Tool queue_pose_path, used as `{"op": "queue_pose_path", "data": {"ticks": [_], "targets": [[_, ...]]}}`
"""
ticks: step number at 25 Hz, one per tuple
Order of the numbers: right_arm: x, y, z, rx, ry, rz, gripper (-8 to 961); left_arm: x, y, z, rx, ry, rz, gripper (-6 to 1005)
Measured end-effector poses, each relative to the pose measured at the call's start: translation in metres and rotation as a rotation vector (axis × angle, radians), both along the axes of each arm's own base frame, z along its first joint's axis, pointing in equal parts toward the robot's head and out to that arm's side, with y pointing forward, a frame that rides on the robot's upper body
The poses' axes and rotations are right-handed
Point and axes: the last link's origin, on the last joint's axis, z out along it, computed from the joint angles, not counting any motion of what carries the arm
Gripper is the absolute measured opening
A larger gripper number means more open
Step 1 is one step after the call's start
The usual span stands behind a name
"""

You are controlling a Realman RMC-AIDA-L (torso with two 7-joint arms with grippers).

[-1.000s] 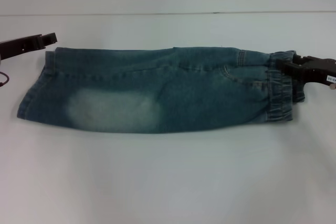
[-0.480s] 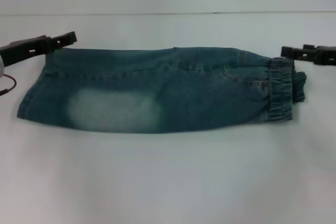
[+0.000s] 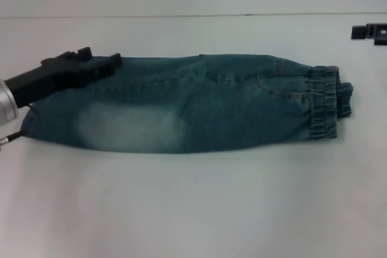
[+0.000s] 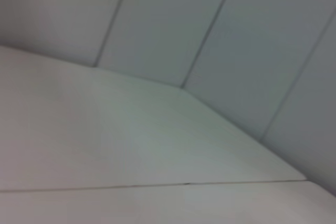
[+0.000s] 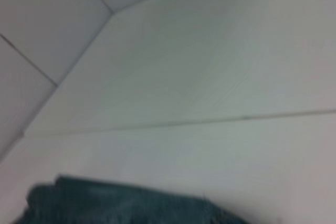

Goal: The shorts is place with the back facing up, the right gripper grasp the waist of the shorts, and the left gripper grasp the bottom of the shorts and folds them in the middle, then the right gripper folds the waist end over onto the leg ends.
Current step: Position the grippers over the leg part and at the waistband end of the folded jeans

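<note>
The shorts (image 3: pixel 187 104) lie folded lengthwise on the bench (image 3: pixel 193 209), left claw (image 3: pixel 103 64) over the leg ends (image 3: pixel 36 119), right claw (image 3: pixel 369 31) clear of the waist (image 3: pixel 326 104), perhaps between folds; neither claw's grip is visible.

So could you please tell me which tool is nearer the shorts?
The left tool is over the shorts at their leg end; the right tool is off beyond the waist.

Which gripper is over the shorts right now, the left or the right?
The left gripper: it lies over the far corner at the leg end of the shorts. The right gripper sits off the fabric, beyond the waistband.
</note>
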Motion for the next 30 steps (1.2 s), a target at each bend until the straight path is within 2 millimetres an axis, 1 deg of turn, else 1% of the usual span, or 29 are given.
{"op": "queue_pose_path", "data": {"ticks": [4, 7, 10, 17, 21, 26, 30], "targets": [[-0.016, 0.005, 0.0, -0.126, -0.129, -0.002, 948, 0.001, -0.005, -0.005, 0.0, -0.008, -0.019, 949], [-0.025, 0.007, -0.004, -0.2, -0.214, 0.002, 944, 0.002, -0.006, -0.008, -0.011, -0.017, -0.022, 949], [-0.029, 0.009, -0.01, -0.249, -0.279, 0.002, 940, 0.004, -0.006, -0.009, -0.016, -0.021, -0.025, 950], [-0.026, 0.014, -0.031, -0.266, -0.392, 0.013, 931, 0.008, -0.004, -0.015, -0.033, -0.035, -0.032, 950], [-0.025, 0.016, -0.043, -0.259, -0.412, 0.028, 926, 0.007, -0.005, -0.017, -0.04, -0.035, -0.029, 949], [-0.018, 0.018, -0.057, -0.266, -0.442, 0.022, 919, 0.007, -0.005, -0.017, -0.041, -0.032, -0.03, 949], [-0.013, 0.019, -0.063, -0.262, -0.445, 0.009, 914, 0.006, -0.006, -0.018, -0.04, -0.029, -0.028, 948]]}}
